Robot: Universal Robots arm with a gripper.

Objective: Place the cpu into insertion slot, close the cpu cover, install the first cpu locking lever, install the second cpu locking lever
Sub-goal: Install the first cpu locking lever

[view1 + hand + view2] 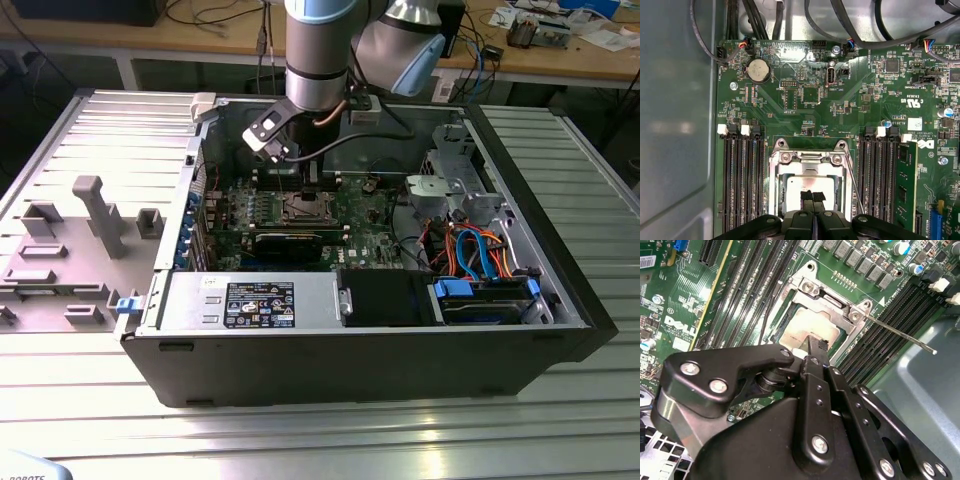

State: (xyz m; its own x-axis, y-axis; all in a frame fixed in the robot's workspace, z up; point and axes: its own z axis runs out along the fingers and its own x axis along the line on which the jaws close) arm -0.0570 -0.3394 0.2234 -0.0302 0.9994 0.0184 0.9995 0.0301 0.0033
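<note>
1. Grey plastic blocks (100, 215) stand on the ribbed metal table (320, 430) at the exterior view's left, just beside the open black computer case (350, 365).
2. Inside the case, a silver power supply box (250, 302) lies along the wall nearest the camera. The green circuit board (370, 215) is behind it.
3. The arm (315, 50) comes down over the middle of the board, above the socket (303, 208).
4. In the second wrist view the gripper (817, 346) has its two black fingers pressed together with nothing between them. The first wrist view shows the same closed tip (813, 196).
5. The tip sits right over the chip (807, 330), whose dull silver top lies flat in the socket. I cannot tell whether the fingers touch it.
6. A silvery metal frame (807, 162) surrounds the chip on the socket. It is not locked down.
7. A thin metal lever (900, 337) slants from one corner of the frame out across the long black memory slots (890, 305). Its free end is well away from the socket.
8. Memory slots flank the socket on both sides in the first wrist view. A round coin battery (758, 71) sits farther up the board, well apart from the socket.
9. At the exterior view's right, blue and orange cables (480, 250) run below a bare metal drive cage (450, 185).
</note>
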